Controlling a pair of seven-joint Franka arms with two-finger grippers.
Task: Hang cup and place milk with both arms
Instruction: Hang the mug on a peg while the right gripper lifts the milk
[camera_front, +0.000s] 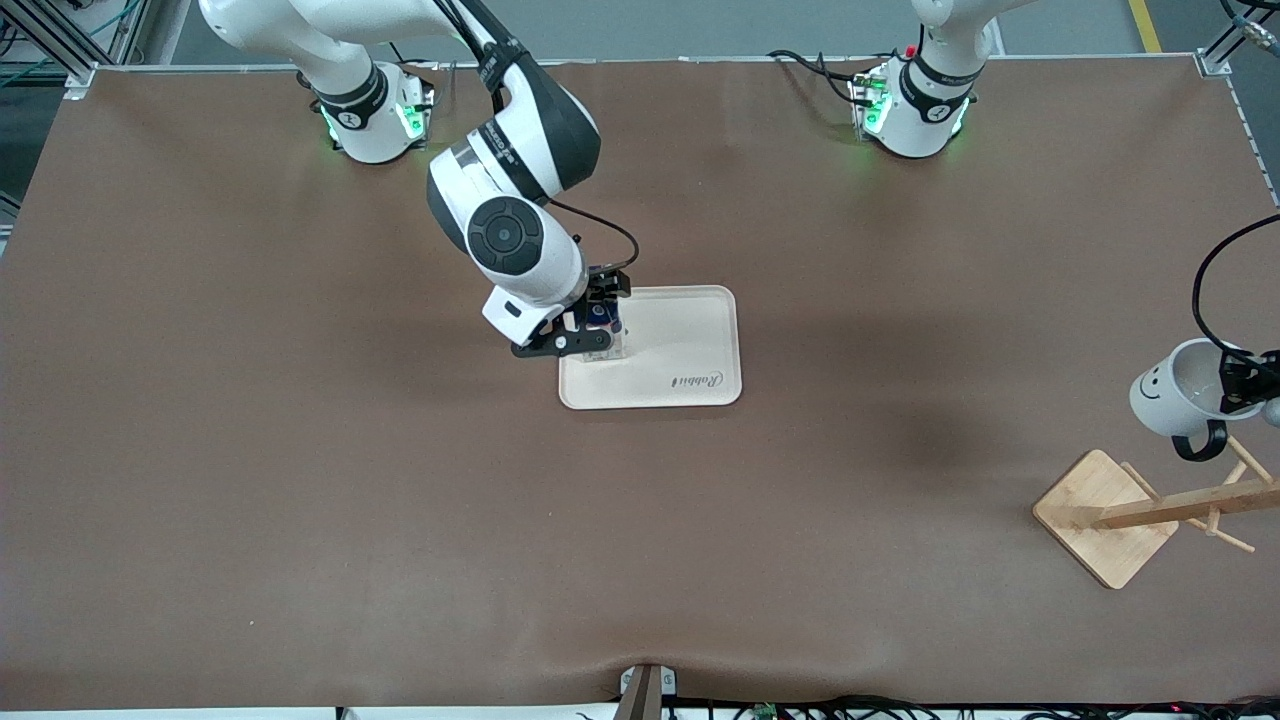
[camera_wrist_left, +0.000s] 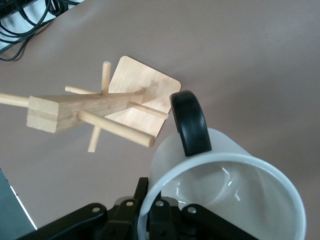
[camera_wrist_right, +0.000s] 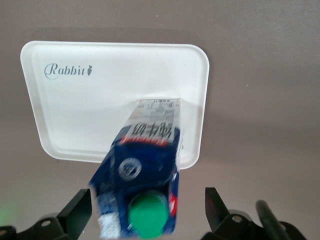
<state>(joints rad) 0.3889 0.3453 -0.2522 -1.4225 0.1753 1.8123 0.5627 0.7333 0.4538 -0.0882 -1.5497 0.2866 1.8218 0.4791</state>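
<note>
The milk (camera_front: 606, 344), a dark-blue and white carton with a green cap, stands on the white tray (camera_front: 690, 350) near its corner toward the right arm's end. My right gripper (camera_front: 590, 333) is around it. In the right wrist view the milk (camera_wrist_right: 150, 150) sits between the open fingers (camera_wrist_right: 80, 210) with a gap on each side. My left gripper (camera_front: 1240, 385) is shut on the rim of the white smiley cup (camera_front: 1170, 392), held tilted over the wooden rack (camera_front: 1105, 515). In the left wrist view the cup's black handle (camera_wrist_left: 190, 122) is close to a rack peg (camera_wrist_left: 117, 127).
The tray carries "Rabbit" lettering (camera_wrist_right: 67, 71) at its end away from the milk. The wooden rack has a square base (camera_wrist_left: 145, 92) and several pegs and stands near the left arm's end of the brown table. Cables run from both arm bases.
</note>
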